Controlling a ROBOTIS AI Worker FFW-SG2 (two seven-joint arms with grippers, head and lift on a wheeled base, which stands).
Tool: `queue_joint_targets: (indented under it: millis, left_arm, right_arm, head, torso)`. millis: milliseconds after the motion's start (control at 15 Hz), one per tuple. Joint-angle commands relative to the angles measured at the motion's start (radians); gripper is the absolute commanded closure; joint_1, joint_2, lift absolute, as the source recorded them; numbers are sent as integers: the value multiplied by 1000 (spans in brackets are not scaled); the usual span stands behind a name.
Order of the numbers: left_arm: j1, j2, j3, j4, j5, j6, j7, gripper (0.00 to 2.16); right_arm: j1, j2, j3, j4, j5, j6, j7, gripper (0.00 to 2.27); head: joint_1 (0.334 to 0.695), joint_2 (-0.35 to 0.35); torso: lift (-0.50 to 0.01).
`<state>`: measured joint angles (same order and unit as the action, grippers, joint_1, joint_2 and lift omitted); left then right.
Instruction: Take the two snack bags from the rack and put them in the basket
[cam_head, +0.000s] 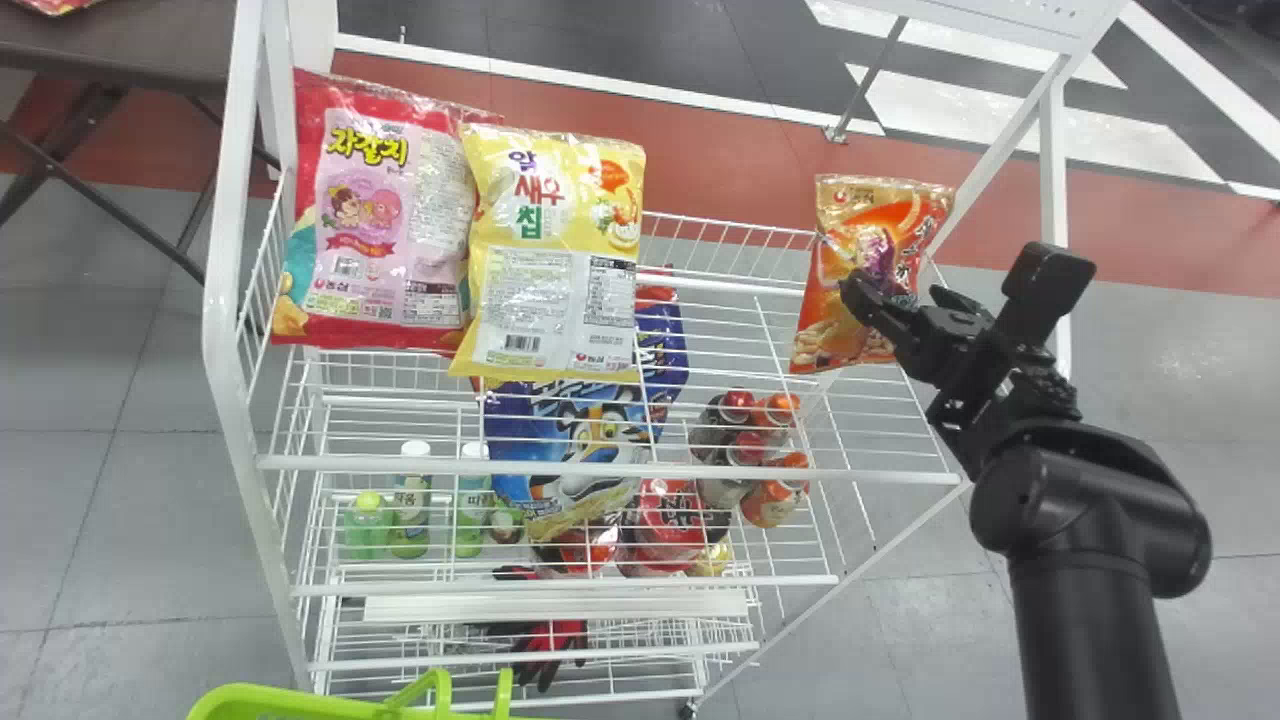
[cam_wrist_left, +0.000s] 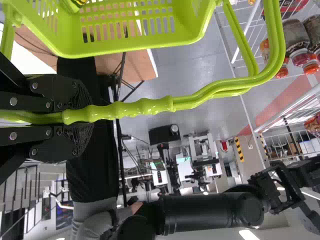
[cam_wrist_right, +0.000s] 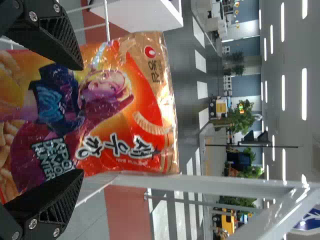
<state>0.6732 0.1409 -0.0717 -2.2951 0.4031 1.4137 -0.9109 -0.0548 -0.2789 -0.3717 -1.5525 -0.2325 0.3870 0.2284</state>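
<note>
In the head view my right gripper (cam_head: 905, 300) is at the orange snack bag (cam_head: 868, 262), which stands at the right end of the rack's top shelf (cam_head: 610, 470). The right wrist view has the orange bag (cam_wrist_right: 120, 105) upright in front of my right gripper (cam_wrist_right: 80, 120), whose fingers are spread wide on either side of it; contact cannot be told. A red-and-pink bag (cam_head: 385, 215) and a yellow bag (cam_head: 560, 250) stand at the shelf's left. My left gripper (cam_wrist_left: 80, 117) is closed on the handle of the green basket (cam_wrist_left: 120, 42), whose rim (cam_head: 300, 705) is at the head view's bottom edge.
White rack posts (cam_head: 232, 250) rise at the sides, one close by the orange bag. Lower shelves hold a blue bag (cam_head: 580, 440), green bottles (cam_head: 410, 500) and cans (cam_head: 745, 430). A dark table (cam_head: 120, 50) stands at the back left.
</note>
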Motion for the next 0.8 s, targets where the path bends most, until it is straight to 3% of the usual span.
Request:
queue_joint_targets:
  millis: [0,400,467,533,600,667,733]
  left_arm:
    - [6,2,4,-1,0,0,-5,1868]
    - [17,5,21,13,5,0,-17,1868]
    - [17,5,21,16,3,-3,-16,1868]
    - [17,3,21,19,5,-3,-14,1868]
    - [16,3,19,19,3,-3,-14,1868]
    - [13,3,18,22,3,-3,-11,1868]
    - [8,3,18,26,3,-3,-10,1868]
  right_arm:
    - [-19,10,13,12,5,2,6,73]
    - [-88,21,22,115,64,17,-3,76]
    - [-100,18,22,124,62,30,-3,242]
    - [-115,17,19,137,62,51,2,792]
    - [-126,14,16,143,64,91,2,1946]
    - [-129,14,13,143,64,119,6,2246]
    - [-119,14,19,138,59,116,11,2246]
  head:
    - [695,-350]
    - [695,-350]
    - [695,-350]
    - [695,-350]
    - [695,-350]
    - [695,-350]
    - [695,-350]
  torso:
    - [-11]
    - [-11]
    - [-11]
    - [-11]
    - [-11]
    - [-11]
    - [-11]
